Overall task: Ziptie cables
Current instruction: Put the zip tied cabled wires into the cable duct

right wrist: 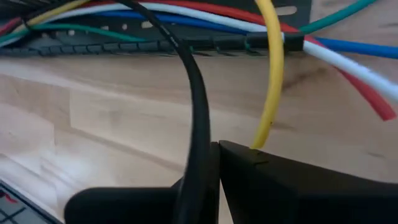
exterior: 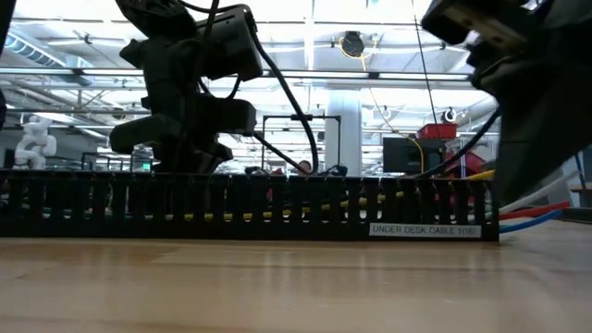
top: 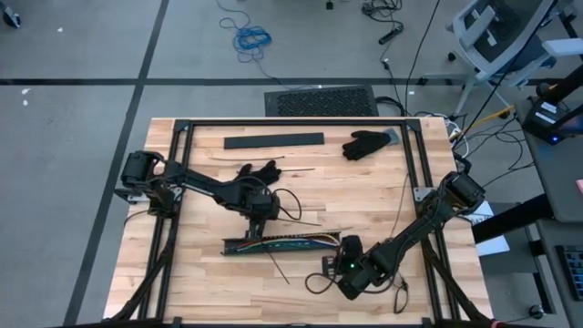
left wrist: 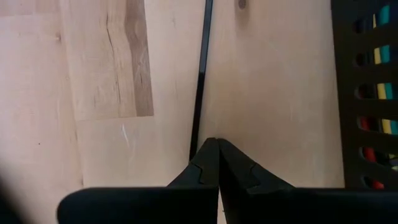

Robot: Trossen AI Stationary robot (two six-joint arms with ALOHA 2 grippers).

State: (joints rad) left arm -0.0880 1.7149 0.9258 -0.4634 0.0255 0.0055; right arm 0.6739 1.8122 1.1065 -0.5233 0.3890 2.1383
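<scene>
The long black slotted bar (top: 281, 243) lies flat on the wooden table (top: 200, 282), and everything else is placed from it here. The cables (right wrist: 186, 22) run along its length inside it: yellow, red, blue, white and green strands show through its side slots in the low view and fan out past its end on the right arm's side, where a white label reads "UNDER DESK CABLE".

The left pincer (left wrist: 214, 149) sits just behind the bar, toward the table's far edge, near the bar's left-arm end. Its fingers are pressed together tip to tip, and a thin straight black strip (left wrist: 200, 74) runs away from those tips along the table beside the bar; whether the tips actually pinch the strip's end cannot be told.

The right pincer (right wrist: 214, 149) is off the bar's other end, on the near side of it, low over the table. Its fingers are pressed together, with a thicker black cable (right wrist: 198, 106) passing in front of them and arcing back to the bar, and a yellow cable (right wrist: 273, 81) coming down to the fingertips; whether either one is gripped cannot be told.

Beyond the bar, near the table's far edge, lie a flat dark strip (top: 273, 140) and a black glove (top: 366, 144).
</scene>
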